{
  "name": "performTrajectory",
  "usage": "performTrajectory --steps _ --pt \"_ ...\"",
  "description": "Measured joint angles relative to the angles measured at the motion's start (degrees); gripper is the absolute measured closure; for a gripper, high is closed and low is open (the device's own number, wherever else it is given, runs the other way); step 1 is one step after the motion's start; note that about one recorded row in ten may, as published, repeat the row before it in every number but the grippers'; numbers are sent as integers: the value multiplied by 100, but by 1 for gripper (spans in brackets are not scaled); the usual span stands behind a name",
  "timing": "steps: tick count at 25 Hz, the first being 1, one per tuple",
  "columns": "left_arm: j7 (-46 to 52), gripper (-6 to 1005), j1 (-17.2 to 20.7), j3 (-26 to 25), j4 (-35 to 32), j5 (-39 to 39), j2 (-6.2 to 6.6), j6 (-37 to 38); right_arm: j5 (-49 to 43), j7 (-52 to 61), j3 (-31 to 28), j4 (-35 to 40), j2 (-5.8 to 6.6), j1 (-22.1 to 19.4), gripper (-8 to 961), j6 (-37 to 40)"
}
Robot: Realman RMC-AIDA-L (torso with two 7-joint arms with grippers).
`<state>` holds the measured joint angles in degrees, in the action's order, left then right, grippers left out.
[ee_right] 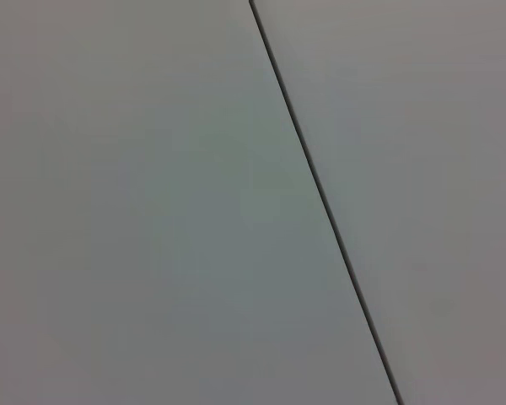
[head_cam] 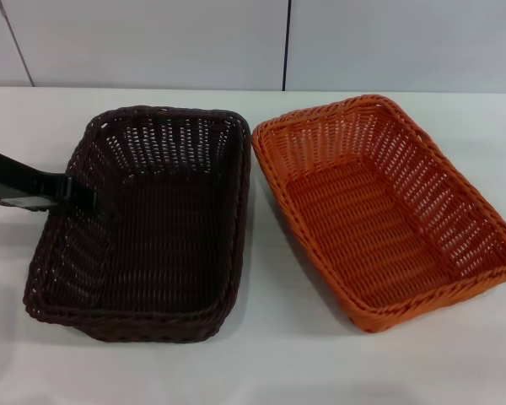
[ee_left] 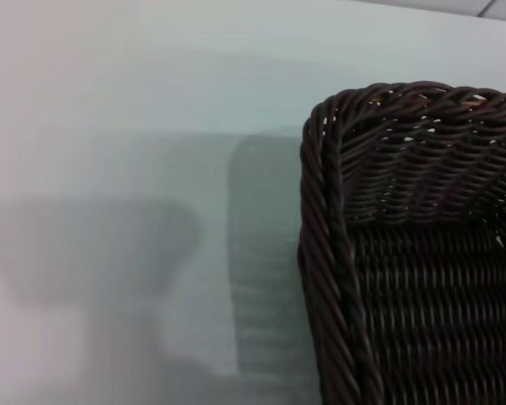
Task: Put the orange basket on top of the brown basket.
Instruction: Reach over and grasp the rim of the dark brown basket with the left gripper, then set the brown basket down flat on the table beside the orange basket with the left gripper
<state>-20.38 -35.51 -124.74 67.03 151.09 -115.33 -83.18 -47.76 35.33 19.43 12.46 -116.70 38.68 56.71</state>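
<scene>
The brown basket (head_cam: 148, 224) stands on the white table at the left of the head view. The orange basket (head_cam: 386, 207) stands right beside it on the right, their near rims almost touching at the back. Both are upright and empty. My left gripper (head_cam: 78, 194) comes in from the left edge and sits at the brown basket's left rim. The left wrist view shows one corner of the brown basket (ee_left: 405, 253) and the gripper's shadow on the table. My right gripper is out of view.
The white table (head_cam: 261, 371) runs to a pale panelled wall (head_cam: 152, 42) at the back. The right wrist view shows only a pale panel with a dark seam (ee_right: 320, 194). Bare table lies in front of both baskets.
</scene>
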Motion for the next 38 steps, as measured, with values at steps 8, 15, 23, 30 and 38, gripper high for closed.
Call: performTrajectory --steps 8,15,23,30,38 --pt "-6 564 -24 11 15 1 -35 -41 8 0 0 2 16 -63 224 -4" --pt "-8 737 -137 -26 76 -34 -42 -49 -33 0 0 -9 38 -66 225 -3" --pt "-80 789 -179 -55 533 -54 7 -125 -8 0 -39 -7 58 -96 225 -2" --pt "-630 780 -304 -511 1512 -117 105 -653 4 0 -45 -13 124 -121 225 -2" --pt "-1546 770 -822 -899 1188 -674 533 -1338 12 0 -61 -12 182 -153 225 -42"
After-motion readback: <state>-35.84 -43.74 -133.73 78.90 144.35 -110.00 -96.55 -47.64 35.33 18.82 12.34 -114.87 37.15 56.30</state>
